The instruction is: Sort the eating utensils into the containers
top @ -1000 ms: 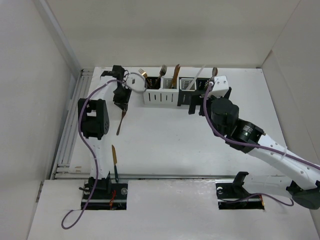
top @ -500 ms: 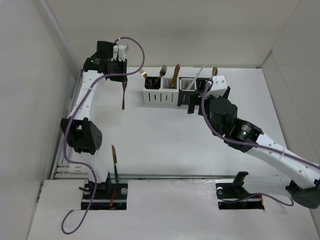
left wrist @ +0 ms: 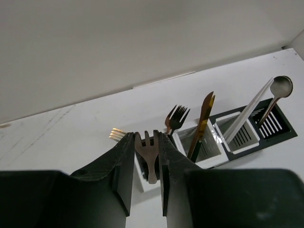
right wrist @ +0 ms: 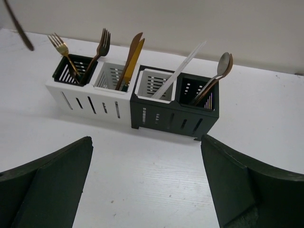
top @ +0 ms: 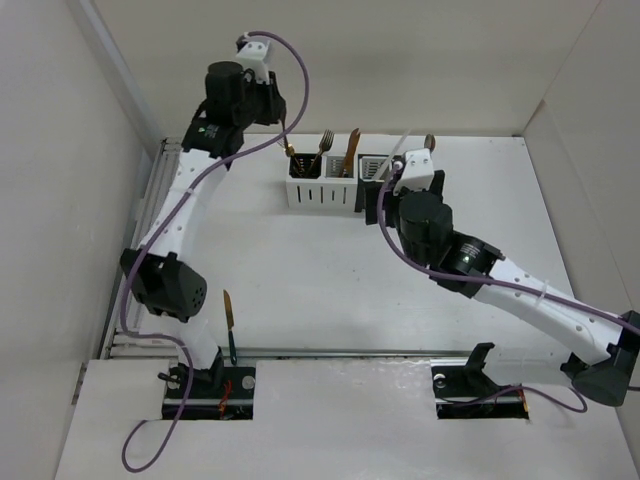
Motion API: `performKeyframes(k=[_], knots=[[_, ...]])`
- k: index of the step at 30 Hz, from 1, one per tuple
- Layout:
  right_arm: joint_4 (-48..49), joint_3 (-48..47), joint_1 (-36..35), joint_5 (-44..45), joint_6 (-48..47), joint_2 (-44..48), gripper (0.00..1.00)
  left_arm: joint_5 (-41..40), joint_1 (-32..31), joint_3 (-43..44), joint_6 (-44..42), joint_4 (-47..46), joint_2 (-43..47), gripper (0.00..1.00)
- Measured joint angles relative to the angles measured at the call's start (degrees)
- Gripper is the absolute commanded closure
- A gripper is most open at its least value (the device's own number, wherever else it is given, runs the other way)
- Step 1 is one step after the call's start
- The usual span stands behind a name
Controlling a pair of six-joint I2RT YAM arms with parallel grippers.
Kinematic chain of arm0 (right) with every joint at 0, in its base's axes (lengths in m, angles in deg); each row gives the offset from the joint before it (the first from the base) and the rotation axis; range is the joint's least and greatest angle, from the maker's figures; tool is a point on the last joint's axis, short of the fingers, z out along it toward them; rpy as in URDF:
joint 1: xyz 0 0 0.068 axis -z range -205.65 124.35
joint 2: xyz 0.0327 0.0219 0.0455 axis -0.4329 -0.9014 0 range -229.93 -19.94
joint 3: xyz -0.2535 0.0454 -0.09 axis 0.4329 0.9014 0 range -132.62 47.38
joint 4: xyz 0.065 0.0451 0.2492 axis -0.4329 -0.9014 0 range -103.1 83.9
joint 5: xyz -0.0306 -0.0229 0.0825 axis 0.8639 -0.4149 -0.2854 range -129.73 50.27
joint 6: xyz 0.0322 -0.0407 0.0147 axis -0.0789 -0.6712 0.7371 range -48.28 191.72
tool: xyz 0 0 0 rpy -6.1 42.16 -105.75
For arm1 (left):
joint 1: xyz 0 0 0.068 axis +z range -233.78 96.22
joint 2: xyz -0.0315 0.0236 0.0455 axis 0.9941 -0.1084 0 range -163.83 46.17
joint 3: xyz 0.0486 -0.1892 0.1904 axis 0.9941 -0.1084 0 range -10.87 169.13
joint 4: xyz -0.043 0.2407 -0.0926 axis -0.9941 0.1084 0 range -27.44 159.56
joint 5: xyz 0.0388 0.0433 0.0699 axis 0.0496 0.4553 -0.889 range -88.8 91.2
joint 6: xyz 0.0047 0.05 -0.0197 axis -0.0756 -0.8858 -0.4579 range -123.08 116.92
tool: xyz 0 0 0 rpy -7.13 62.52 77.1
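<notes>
My left gripper (left wrist: pixel 145 142) is shut on a copper-brown fork (left wrist: pixel 149 154), tines up between the fingers, high above the left end of the containers (left wrist: pixel 213 142). In the top view this gripper (top: pixel 270 108) is raised near the back wall. The fork's handle tip shows in the right wrist view (right wrist: pixel 20 27). The row of containers (right wrist: pixel 137 111) holds a gold fork (right wrist: pixel 61 47), a dark fork (right wrist: pixel 102 40), a gold knife (right wrist: pixel 133 52), a white stick (right wrist: pixel 183 66) and spoons (right wrist: pixel 221 66). My right gripper (right wrist: pixel 147 190) is open and empty, just in front of the row.
A gold-bladed knife with a dark handle (top: pixel 229 325) lies on the table near the front left edge, by the left arm's base. White walls close in the table at the back and both sides.
My left arm has swung the fork up and to the back right, over the left end of the containers. The right arm has shifted slightly left.
</notes>
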Motion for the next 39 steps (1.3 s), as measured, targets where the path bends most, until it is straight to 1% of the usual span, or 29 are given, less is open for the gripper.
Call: performKeyframes(k=[3,7,11,12,13,15,16,19,20,22,23,24,28,31,33,36,37,39], knots=[[0.0,0.0,0.0,0.6,-0.2,-1.9,0.00,-1.2,-2.6,-0.1,0.7,-4.6,-5.8,1.00],[0.0,0.0,0.0,0.9,-0.5,-3.1,0.00,-3.0,-4.9,-0.5,0.5,-8.4,-11.7,1.00],[0.1,0.0,0.0,1.1,-1.0,-3.1,0.00,-4.5,-6.2,-1.4,0.3,-10.8,-14.8,1.00],[0.1,0.0,0.0,1.1,-1.1,-3.1,0.00,-4.7,-6.3,-1.4,0.2,-10.8,-15.0,0.94],[0.1,0.0,0.0,1.2,-1.2,-3.1,0.00,-4.9,-6.4,-1.6,0.1,-11.0,-15.1,0.83],[0.0,0.0,0.0,1.2,-1.4,-3.1,0.00,-5.0,-6.5,-1.7,-0.1,-11.0,-15.1,0.58],[-0.1,0.0,0.0,1.2,-1.5,-3.1,0.00,-4.9,-6.5,-1.9,-0.3,-11.1,-15.1,0.43],[-1.3,-1.0,0.0,1.2,-2.1,-3.5,0.00,-4.8,-6.4,-2.7,0.2,-10.2,-15.1,0.32],[-1.9,-1.9,0.0,1.3,-2.3,-4.0,0.00,-4.9,-6.4,-3.0,0.4,-9.6,-15.1,0.25],[-2.9,-4.0,0.0,1.2,-2.5,-5.1,0.00,-5.6,-6.2,-3.1,0.8,-8.2,-15.0,0.21],[-3.2,-4.9,0.0,0.8,-2.6,-5.6,0.00,-6.4,-6.0,-3.1,0.9,-7.4,-14.9,0.21],[-3.7,-5.7,0.0,0.4,-2.6,-6.1,0.00,-7.1,-5.8,-3.1,0.9,-6.7,-14.5,0.15],[-4.8,-7.3,-0.5,-1.6,-2.2,-7.5,0.00,-11.9,-3.5,-3.5,1.3,-3.0,-10.1,0.15],[-5.7,-8.7,-2.6,-3.1,0.3,-9.6,0.00,-17.6,-0.1,-3.5,2.5,-0.3,-3.7,0.17],[-5.7,-10.6,-4.1,-5.7,3.0,-12.6,0.00,-21.9,3.4,-3.6,4.0,1.2,1.3,0.17],[-6.3,-17.1,-6.9,-10.3,6.8,-21.4,0.00,-29.0,11.2,-6.3,6.2,2.2,11.0,0.14],[-7.9,-21.5,-8.2,-11.4,7.8,-25.9,0.00,-31.9,14.0,-8.4,6.8,2.0,14.7,0.10],[-11.4,-32.6,-10.8,-13.3,9.5,-36.7,0.00,-37.6,18.6,-13.2,7.4,2.8,22.4,0.05]])
